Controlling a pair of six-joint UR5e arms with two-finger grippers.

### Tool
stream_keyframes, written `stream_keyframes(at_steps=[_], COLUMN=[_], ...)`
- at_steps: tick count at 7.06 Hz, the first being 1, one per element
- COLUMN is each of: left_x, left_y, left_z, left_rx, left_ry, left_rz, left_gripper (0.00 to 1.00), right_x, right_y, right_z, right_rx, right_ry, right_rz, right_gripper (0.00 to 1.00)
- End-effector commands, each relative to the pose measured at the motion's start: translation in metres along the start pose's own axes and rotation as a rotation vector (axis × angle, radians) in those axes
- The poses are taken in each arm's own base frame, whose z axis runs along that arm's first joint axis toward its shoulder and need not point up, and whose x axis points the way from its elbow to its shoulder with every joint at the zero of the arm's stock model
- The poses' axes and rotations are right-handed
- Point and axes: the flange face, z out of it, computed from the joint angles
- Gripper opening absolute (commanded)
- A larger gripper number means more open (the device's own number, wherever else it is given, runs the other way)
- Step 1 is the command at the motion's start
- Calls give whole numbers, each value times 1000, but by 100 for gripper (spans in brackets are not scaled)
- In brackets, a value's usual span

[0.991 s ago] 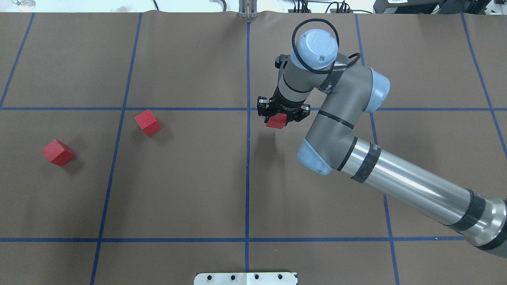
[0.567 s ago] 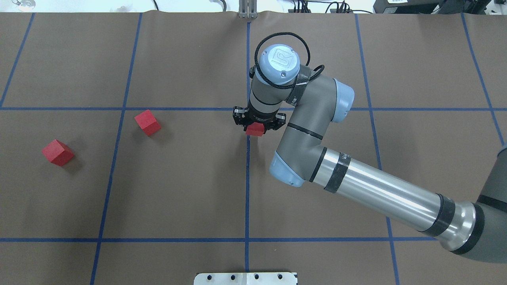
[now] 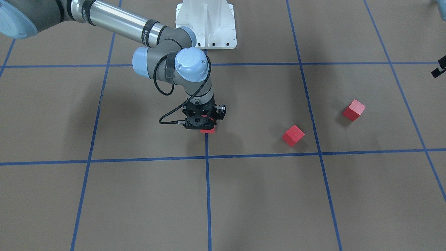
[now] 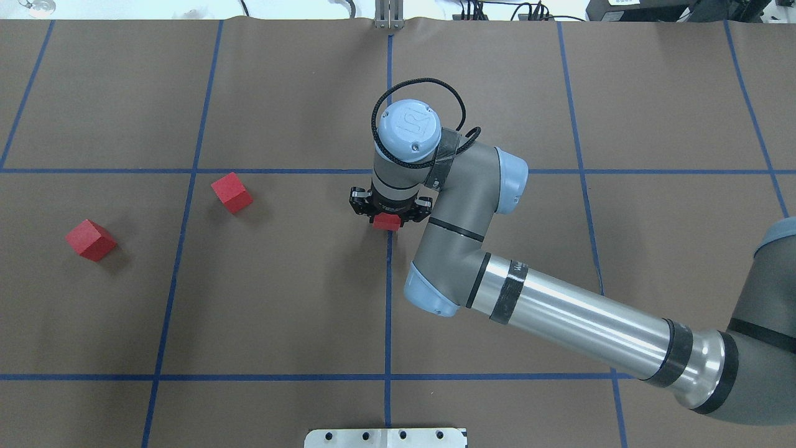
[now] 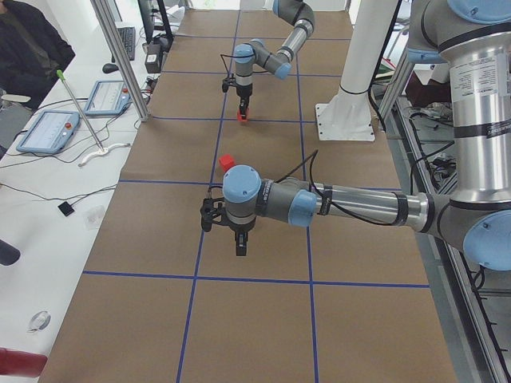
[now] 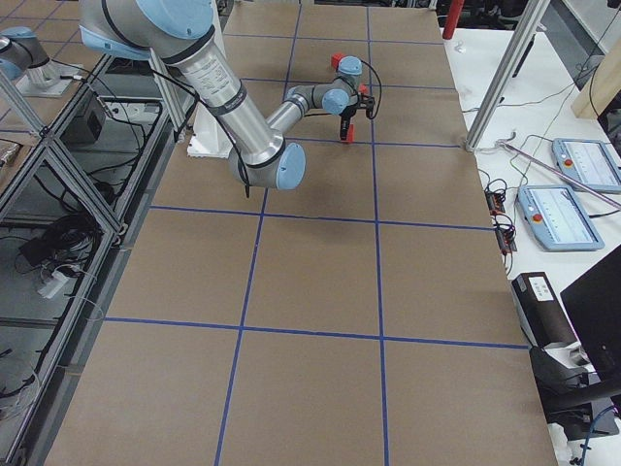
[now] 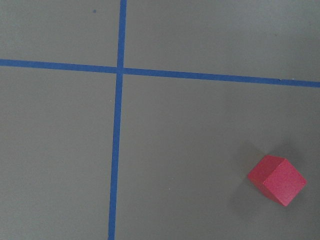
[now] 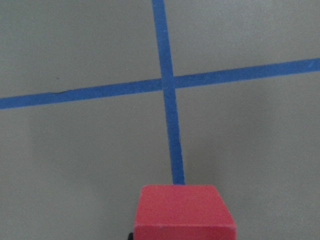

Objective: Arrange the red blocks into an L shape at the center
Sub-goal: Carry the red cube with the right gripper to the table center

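Overhead exterior view: one red block [image 4: 387, 223] is being gripped by the right gripper [image 4: 390, 216], the jaws being pressed against opposite sides of the cube, directly over the middle tape line [image 4: 388, 298] at the center; whether the cube is touching the desk [image 4: 280, 298] cannot be told. The other two cubes are lying well apart on the robot's left, the nearer cube [image 4: 232, 192] just short of a grid line, the farther cube [image 4: 91, 239] out beyond it; both are being shown skewed to the grid. The left gripper [image 5: 241, 243] is being seen only from the side view and is open.

For a clean placement, the cube is best being squared to the tape, set flat, and released only once it is resting; a straight upward retreat is advised so nothing is dragged, with room left beside it for two neighbours.

Matte red faces and crisp edges are being shown; the desk covering is looking brown, dull and paper-like, crossed by smooth blue tape.
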Motion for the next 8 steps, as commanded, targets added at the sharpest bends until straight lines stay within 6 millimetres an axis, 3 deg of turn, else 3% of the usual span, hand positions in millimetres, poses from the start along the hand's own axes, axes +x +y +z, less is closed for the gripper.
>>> stream_keyframes(at_steps=[1, 2, 3, 6, 7, 8], left_x=[0, 0, 0, -1, 27, 72], left_y=[0, 0, 0, -3, -16, -34], left_z=[0, 0, 0, 2, 5, 14], left_rx=[-1, -1, 0, -3, -5, 0], left_ry=[0, 0, 0, 1, 10, 35], left_rz=[0, 0, 1, -8, -72, -121], left_gripper=[100, 100, 100, 100, 100, 100], right_x=[-2, -7, -10, -6, 4, 34], right_y=[4, 7, 13, 7, -10, -36], right_z=[5, 6, 9, 5, -18, -45], right_rx=[0, 33, 54, 52, 35, 17], right_ry=[6, 11, 18, 17, -11, -41], right_rz=[-16, -30, -57, -119, -97, -61], right_gripper=[19, 85, 100, 100, 100, 100])
